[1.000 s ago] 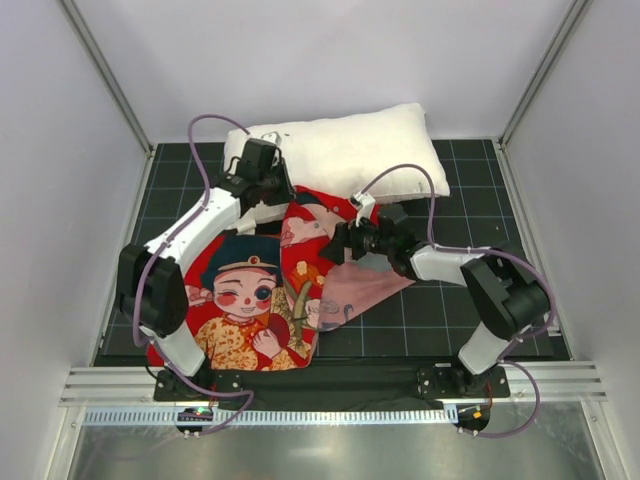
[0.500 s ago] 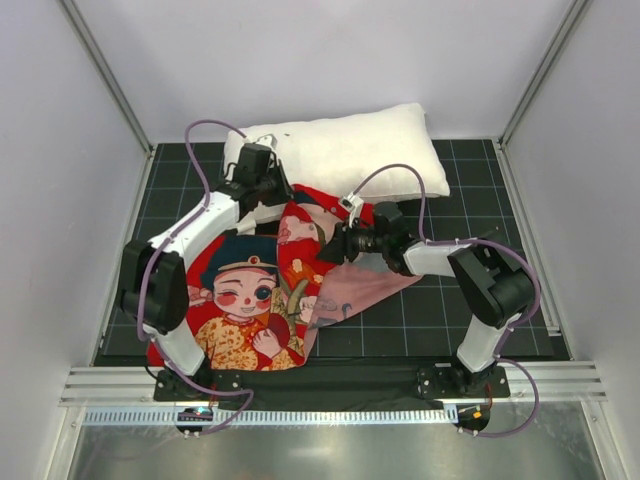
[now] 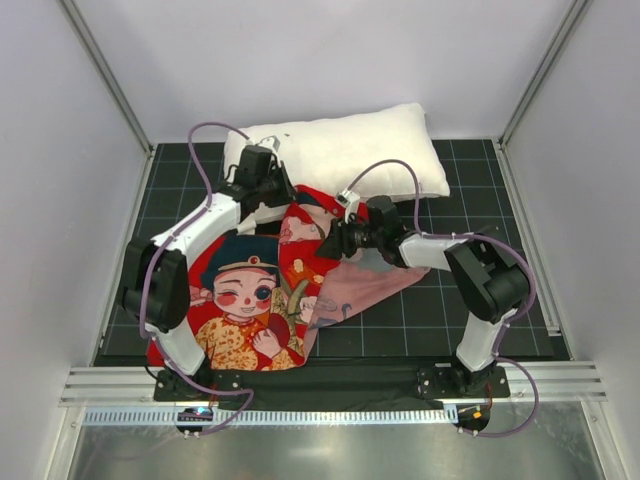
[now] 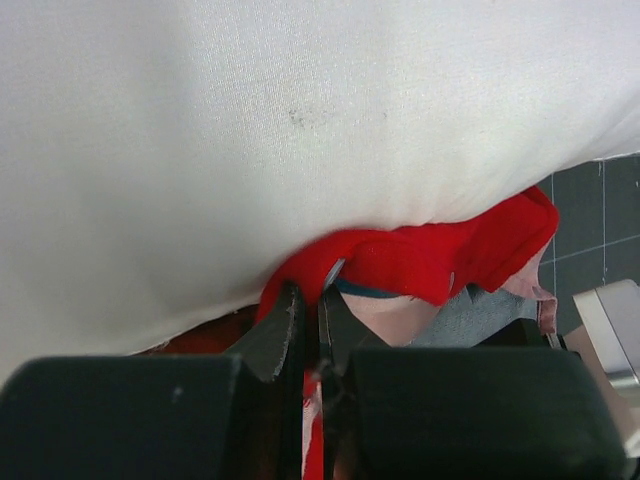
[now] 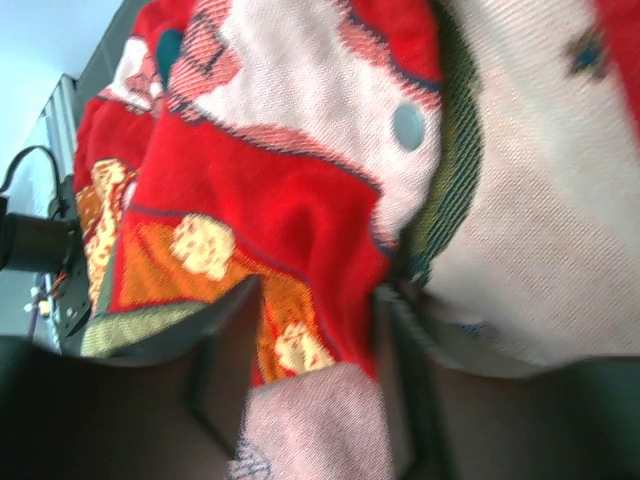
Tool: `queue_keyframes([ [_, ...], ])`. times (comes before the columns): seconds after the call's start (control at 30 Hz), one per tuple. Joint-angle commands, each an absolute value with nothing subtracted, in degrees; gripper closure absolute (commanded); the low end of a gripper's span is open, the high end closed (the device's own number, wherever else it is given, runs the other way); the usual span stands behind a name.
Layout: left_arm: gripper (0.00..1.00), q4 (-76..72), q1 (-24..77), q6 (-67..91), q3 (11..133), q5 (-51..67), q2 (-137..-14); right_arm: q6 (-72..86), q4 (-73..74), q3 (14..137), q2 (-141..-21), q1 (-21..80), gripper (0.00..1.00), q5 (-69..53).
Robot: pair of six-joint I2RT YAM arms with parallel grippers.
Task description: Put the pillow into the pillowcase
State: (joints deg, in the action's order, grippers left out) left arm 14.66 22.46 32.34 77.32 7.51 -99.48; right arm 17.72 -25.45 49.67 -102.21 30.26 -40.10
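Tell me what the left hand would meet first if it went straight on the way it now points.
Just past the left hand, the red fold of the pillowcase, then almost at once the pillow bulging over it. The depth between the two is unclear.

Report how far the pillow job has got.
Done: nothing inserted; the plump white stuffed pillow lies outside the floppy red cartoon-print pillowcase. In hand: left gripper pinches its edge by the pillow; right gripper has fabric between its fingers. Left: open the mouth, slide the pillow in.
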Motion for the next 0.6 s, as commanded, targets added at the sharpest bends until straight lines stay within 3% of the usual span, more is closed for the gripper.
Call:
queue_keyframes([
  [0.0, 1.00, 10.8, 22.1, 32.2, 76.8, 9.0, -97.3, 15.8, -22.9, 54.1, -104.3, 30.4, 0.58, -38.1],
  [0.03, 1.00, 10.8, 22.1, 32.3, 76.7, 9.1, -97.2, 16.3, -23.1, 54.0, -104.2, 30.4, 0.72, -39.8],
  [0.13, 1.00, 10.8, 22.1, 32.7, 76.6, 10.6, -96.7, 17.9, -24.8, 49.8, -100.5, 31.1, 0.89, -38.9],
  [0.3, 1.00, 10.6, 23.3, 33.9, 75.6, 13.3, -95.1, 22.0, -22.2, 38.1, -85.2, 33.2, 0.96, -36.0],
  [0.57, 1.00, 10.5, 31.5, 36.3, 74.6, 13.8, -92.8, 32.1, 7.5, 29.3, -58.7, 37.6, 0.96, -24.2],
])
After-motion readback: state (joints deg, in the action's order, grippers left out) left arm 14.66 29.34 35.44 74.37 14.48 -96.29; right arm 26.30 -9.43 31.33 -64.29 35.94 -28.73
